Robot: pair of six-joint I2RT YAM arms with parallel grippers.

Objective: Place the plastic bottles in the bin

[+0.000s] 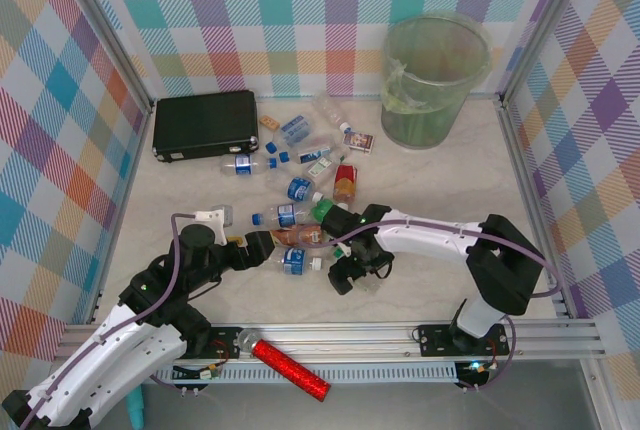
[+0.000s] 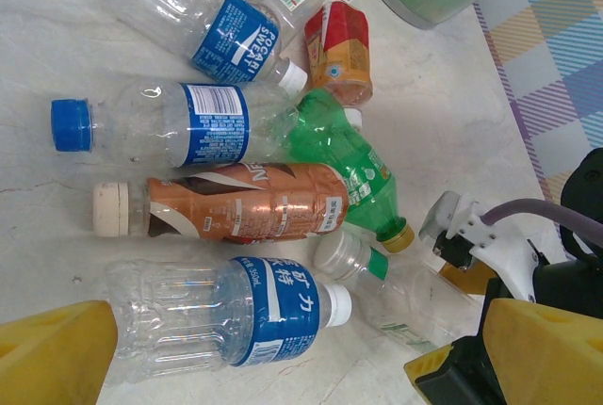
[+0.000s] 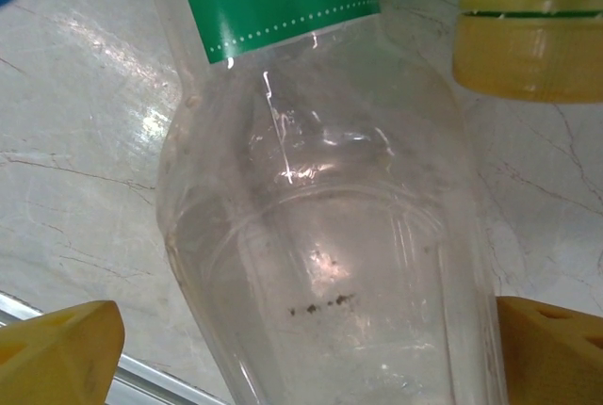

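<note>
Lying uncollected, small clear, green and brown plastic bottles (image 1: 300,190) litter mid-frame; the tall translucent greenish bin (image 1: 434,80) stands upper right. Right gripper (image 3: 301,348) gapes astride a clear green-labelled bottle (image 3: 320,235); left gripper (image 2: 283,358) gapes too.

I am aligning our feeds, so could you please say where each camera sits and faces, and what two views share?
Top external: above and behind the arms, looking down on the table, plastic bottles, bin and both arms.
Left wrist: on the left arm, facing over the bottles toward the bin; open left gripper at bottom.
Right wrist: close above a green-labelled clear bottle; open right gripper astride it.
Both wrist views share that bottle and a yellow cap.
</note>
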